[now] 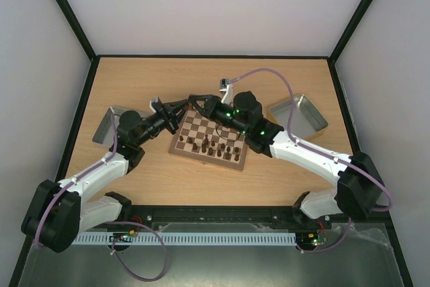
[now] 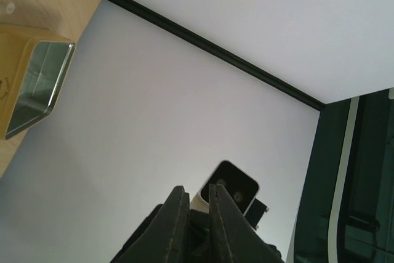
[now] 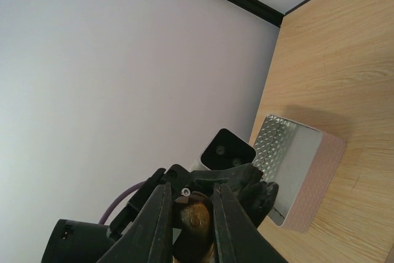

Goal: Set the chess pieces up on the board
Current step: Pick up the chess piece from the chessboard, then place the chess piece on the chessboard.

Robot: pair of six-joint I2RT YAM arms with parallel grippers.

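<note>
The board (image 1: 196,123) lies mid-table with several dark chess pieces (image 1: 216,147) standing on its near rows. My two grippers meet tip to tip above its far-left corner. The right gripper (image 1: 197,101) (image 3: 191,188) is shut on a dark brown chess piece (image 3: 197,217), whose round base faces that wrist camera. The left gripper (image 1: 183,107) (image 2: 197,189) points at it from the left. Its fingers (image 2: 175,214) stand close together, with a dark shape in the narrow gap, and it seems shut on the far end of the same piece. A few light pieces show at the edge of the left wrist view.
A grey metal tray (image 1: 106,126) (image 3: 295,164) sits left of the board, under the left arm. Another tray (image 1: 299,115) (image 2: 34,87) sits to the right. Black-framed white walls enclose the table on three sides.
</note>
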